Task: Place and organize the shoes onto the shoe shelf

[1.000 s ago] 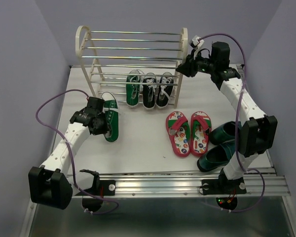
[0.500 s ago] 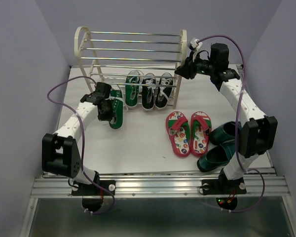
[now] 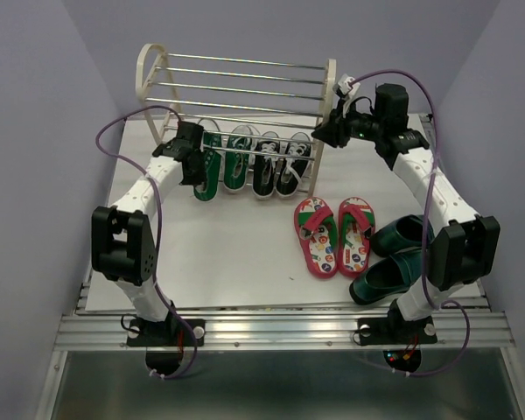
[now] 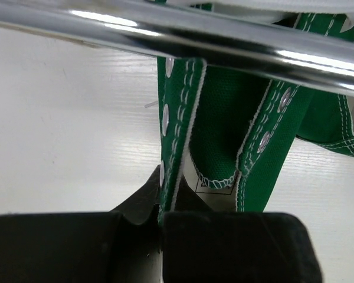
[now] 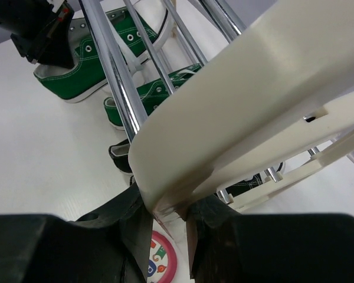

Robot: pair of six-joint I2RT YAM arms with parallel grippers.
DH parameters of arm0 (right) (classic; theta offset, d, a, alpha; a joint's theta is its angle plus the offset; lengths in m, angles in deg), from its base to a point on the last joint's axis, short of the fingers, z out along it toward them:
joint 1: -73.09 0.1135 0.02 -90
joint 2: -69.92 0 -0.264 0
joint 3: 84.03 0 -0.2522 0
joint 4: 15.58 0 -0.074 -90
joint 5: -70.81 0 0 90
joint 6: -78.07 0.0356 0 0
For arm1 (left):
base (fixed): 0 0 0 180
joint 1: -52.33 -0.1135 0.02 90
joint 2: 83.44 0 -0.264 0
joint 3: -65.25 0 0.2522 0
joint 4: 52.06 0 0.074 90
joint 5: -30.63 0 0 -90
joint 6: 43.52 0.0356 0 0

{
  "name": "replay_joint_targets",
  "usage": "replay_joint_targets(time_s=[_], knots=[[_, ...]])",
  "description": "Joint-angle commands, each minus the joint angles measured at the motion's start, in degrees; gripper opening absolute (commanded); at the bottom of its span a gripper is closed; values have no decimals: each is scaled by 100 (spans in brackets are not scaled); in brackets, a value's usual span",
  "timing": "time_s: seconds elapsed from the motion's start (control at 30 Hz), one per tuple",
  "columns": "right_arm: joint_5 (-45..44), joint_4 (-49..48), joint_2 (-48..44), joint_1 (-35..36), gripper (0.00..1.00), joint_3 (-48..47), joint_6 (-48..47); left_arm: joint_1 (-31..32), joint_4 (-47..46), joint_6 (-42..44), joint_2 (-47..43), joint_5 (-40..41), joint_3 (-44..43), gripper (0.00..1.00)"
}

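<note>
- Lilac walls (image 3: 35,105) enclose a white table (image 3: 245,262). The shoe shelf (image 3: 236,83) stands at its far side, with flip-flops (image 3: 332,234) and loafers (image 3: 394,258) on the right.
- The left wrist view shows the left gripper (image 4: 162,203) pinching the green sneaker (image 4: 224,135) by its eyelet edge under a chrome bar (image 4: 165,35).
- The right wrist view shows the right gripper (image 5: 165,221) clamped on the shelf's cream side frame (image 5: 253,106).

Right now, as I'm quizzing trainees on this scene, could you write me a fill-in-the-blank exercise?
The left hand is shut on a ____ sneaker.
The right hand grips the cream side frame of the ____.
Beside the teal loafers lie the red-pink ____.
Missing words: green; shoe shelf; flip-flops.
</note>
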Motion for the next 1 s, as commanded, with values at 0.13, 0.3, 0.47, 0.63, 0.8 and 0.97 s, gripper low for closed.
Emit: replay_joint_targets(time_s=[0.13, 0.3, 0.47, 0.63, 0.8, 0.97], knots=[[91, -462, -542, 25, 9, -13, -95, -27, -1530, 868, -91, -104, -364, 0], [109, -462, -586, 25, 9, 31, -148, -27, -2031, 606, 33, -156, -171, 0], [205, -471, -595, 25, 10, 101, -174, -18, -2865, 227, 156, -315, 23, 6], [162, -471, -630, 25, 12, 136, -200, -18, -2806, -63, 375, -17, 31, 70], [144, -471, -701, 25, 16, 180, -227, -27, -2621, -177, 192, 98, 189, 99], [144, -471, -727, 25, 17, 250, -218, -9, -2858, -397, -467, -43, 1146, 99]])
